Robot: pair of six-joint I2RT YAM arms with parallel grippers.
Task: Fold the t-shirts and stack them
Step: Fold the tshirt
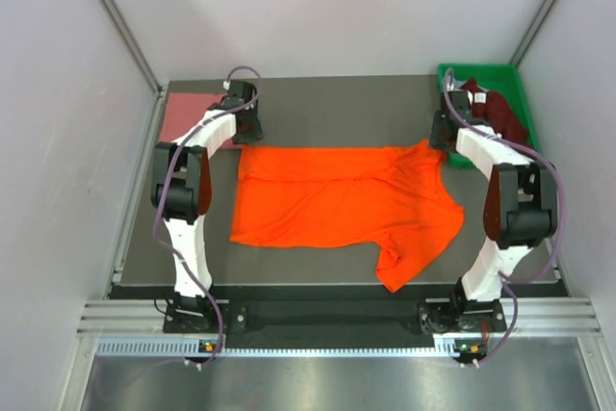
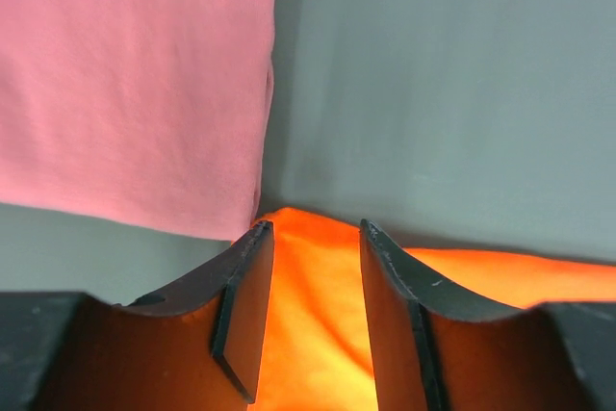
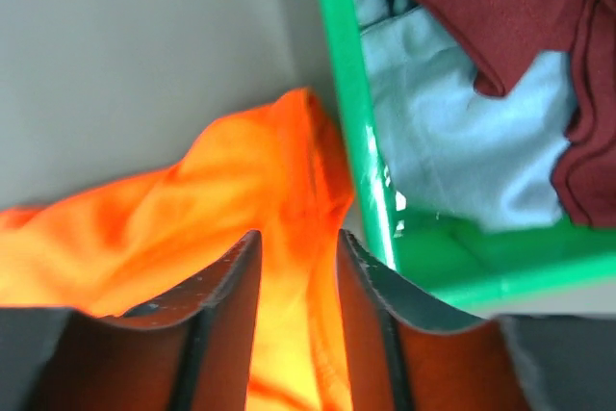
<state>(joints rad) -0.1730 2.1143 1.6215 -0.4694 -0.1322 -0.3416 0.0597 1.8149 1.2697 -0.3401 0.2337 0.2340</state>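
Note:
The bright orange t-shirt (image 1: pixel 337 204) lies spread on the dark table, with its far edge folded over in a band. My left gripper (image 1: pixel 246 132) is at its far left corner. In the left wrist view the gripper (image 2: pixel 315 230) is open, with orange cloth (image 2: pixel 308 315) between its fingers. My right gripper (image 1: pixel 444 138) is at the far right corner. It is also open (image 3: pixel 298 238), astride bunched orange cloth (image 3: pixel 241 180). The salmon pink t-shirt (image 1: pixel 188 115) lies folded at the far left (image 2: pixel 125 74). The dark maroon t-shirt (image 3: pixel 500 7) and the pale blue-grey t-shirt (image 3: pixel 452 141) lie in the bin.
The green plastic bin (image 1: pixel 515 84) stands at the far right corner, its rim (image 3: pixel 351 122) right beside my right fingers. Grey walls enclose the table on three sides. One orange sleeve (image 1: pixel 399 271) reaches toward the near edge.

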